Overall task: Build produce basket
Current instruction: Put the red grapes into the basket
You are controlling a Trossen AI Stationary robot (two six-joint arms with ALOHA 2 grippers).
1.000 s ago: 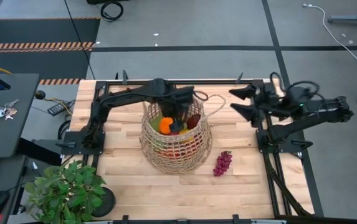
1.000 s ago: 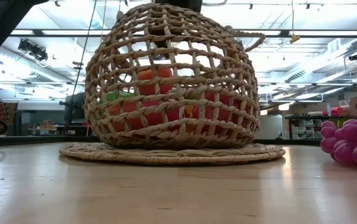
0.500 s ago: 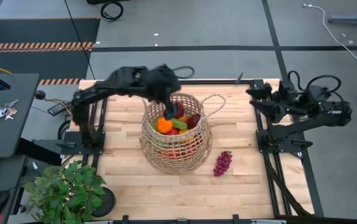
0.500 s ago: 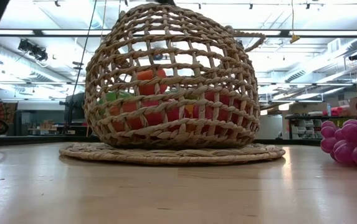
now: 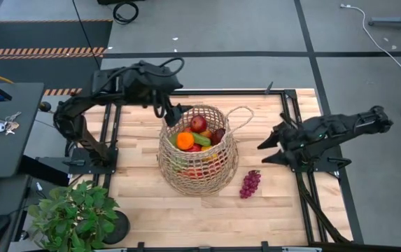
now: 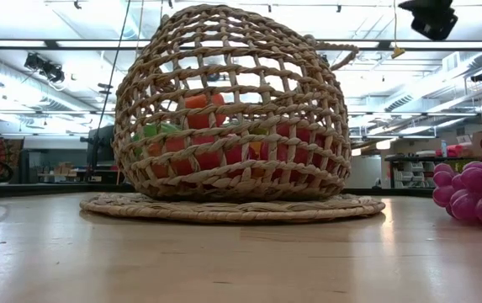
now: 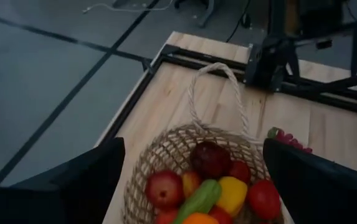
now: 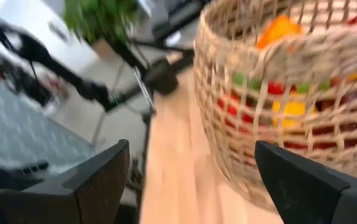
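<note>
Sitting near the middle of the wooden tabletop, the wicker basket stands upright with its rounded belly full of produce; one loop handle at the rim arches toward the right arm's side. At the top of the pile the high view shows an orange, a red apple, a green cucumber and a dark red fruit, with more red and yellow pieces glimpsed through the weave lower down. The left wrist view looks down on the same heap, the cucumber lying slanted between a red apple and a yellow piece.

A bunch of purple grapes lies on the tabletop just beside the basket, toward the right arm's side and apart from the wicker; it also shows at the edge of the low view.

The left claw hangs above the far rim of the basket on the left arm's side, its fingers spread wide and holding nothing. The right claw hovers over the tabletop to the right of the basket, near the grapes but not touching them, its fingers also spread and empty.

A potted green plant stands at the near left corner of the tabletop
</note>
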